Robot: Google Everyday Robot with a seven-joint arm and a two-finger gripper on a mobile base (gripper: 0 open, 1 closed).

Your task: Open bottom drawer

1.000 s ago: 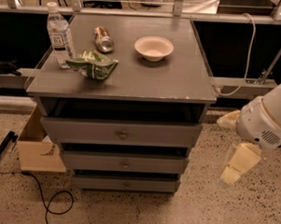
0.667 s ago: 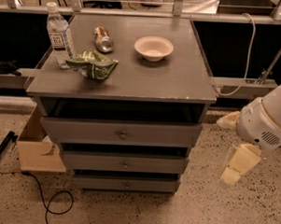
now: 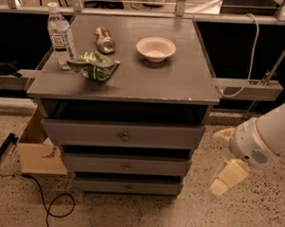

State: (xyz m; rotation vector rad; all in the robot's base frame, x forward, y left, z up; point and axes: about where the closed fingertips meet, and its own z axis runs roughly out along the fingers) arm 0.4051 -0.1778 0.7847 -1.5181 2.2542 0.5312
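Gripper (image 3: 225,157) is off the right side of the cabinet (image 3: 191,91), low, near floor level, not touching it. Its two cream fingers (image 3: 229,176) stand spread well apart with nothing between them. The white wrist housing (image 3: 262,139) sits just behind them, further right of the cabinet.

Bottom drawer (image 3: 127,186) is the lowest of the cabinet's three grey fronts, right at its foot, with a small round knob (image 3: 128,187) at centre. It looks shut. It lies to the left of the gripper at roughly the lower finger's height, with clear floor between them. The knob is well apart from the gripper.

Middle drawer (image 3: 126,166) and top drawer (image 3: 123,135) are stacked above it.

On the cabinet's top: water bottle (image 3: 60,36) upright at back left, can (image 3: 105,40) on its side, green bag (image 3: 93,68) in front of them, bowl (image 3: 156,48) near centre.

Cardboard box (image 3: 36,151) is on the floor against the cabinet's left side.
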